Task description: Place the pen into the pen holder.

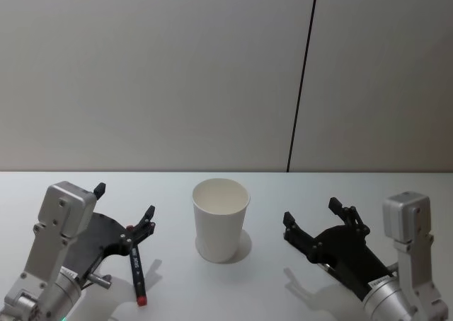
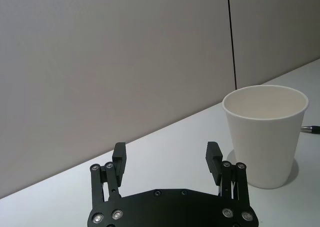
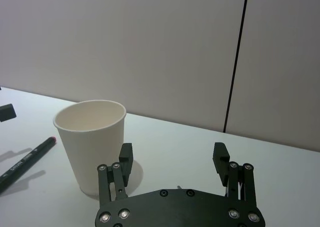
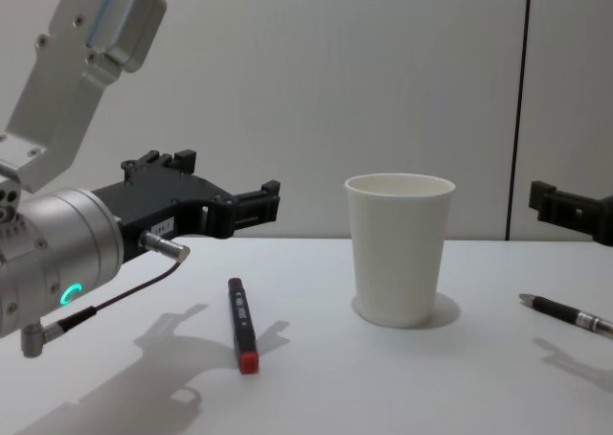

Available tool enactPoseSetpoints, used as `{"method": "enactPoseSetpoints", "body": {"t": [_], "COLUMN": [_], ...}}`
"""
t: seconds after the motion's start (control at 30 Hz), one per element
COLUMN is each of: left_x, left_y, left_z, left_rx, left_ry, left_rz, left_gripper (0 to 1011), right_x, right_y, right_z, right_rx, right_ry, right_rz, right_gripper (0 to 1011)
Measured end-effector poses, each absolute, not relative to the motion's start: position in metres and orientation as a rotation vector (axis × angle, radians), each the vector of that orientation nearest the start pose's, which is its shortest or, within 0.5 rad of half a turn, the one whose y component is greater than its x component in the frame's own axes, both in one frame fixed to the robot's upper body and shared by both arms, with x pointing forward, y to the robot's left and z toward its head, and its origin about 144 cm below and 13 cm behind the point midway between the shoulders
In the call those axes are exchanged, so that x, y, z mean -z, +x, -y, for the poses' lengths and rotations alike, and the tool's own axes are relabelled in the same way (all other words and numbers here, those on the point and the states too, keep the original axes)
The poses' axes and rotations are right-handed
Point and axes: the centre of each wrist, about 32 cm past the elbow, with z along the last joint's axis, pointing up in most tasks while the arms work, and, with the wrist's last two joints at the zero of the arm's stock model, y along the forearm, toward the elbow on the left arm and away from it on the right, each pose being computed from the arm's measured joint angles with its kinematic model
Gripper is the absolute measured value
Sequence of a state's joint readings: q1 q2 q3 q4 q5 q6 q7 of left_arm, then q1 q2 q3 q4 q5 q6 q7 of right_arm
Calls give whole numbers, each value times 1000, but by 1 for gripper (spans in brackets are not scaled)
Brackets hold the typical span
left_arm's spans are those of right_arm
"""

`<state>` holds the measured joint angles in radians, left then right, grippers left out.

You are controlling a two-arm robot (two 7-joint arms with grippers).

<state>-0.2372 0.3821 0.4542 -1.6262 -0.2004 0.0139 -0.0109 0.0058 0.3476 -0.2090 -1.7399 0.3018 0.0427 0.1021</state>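
Note:
The pen holder (image 1: 220,225), a white paper cup, stands upright and empty mid-table; it also shows as the cup (image 4: 399,248), (image 2: 265,132), (image 3: 92,142). A black marker pen with a red end (image 1: 136,268) (image 4: 241,325) (image 3: 25,162) lies flat on the table left of the cup. A slim black pen with a silver tip (image 4: 565,313) (image 2: 310,129) lies right of the cup. My left gripper (image 1: 124,202) (image 2: 166,149) (image 4: 230,176) hovers open above the marker, holding nothing. Right of the cup, my right gripper (image 1: 311,213) (image 3: 173,149) is open and holds nothing.
The white table (image 1: 233,293) runs back to a plain grey wall with a dark vertical seam (image 1: 301,80). A fingertip of the left gripper (image 3: 6,112) shows at the edge of the right wrist view.

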Motion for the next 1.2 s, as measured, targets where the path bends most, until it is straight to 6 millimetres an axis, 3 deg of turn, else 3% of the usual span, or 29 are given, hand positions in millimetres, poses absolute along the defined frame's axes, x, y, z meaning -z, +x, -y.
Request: {"method": "enactPoseSetpoints", "body": {"t": [0.63, 1.2], "left_x": [-1204, -1204], "left_y": [492, 492], "left_z": [-198, -198], "left_rx": [-1124, -1124], "left_ry": [61, 61], "left_rz": [268, 268], "left_gripper": [1002, 1002], "right_x": [-1194, -1210], "right_y": [449, 458], "right_z": [267, 267], "right_rx": [1218, 1201], "right_ry": [-67, -203], "right_rz": [14, -54], "right_gripper": [1001, 1001]}}
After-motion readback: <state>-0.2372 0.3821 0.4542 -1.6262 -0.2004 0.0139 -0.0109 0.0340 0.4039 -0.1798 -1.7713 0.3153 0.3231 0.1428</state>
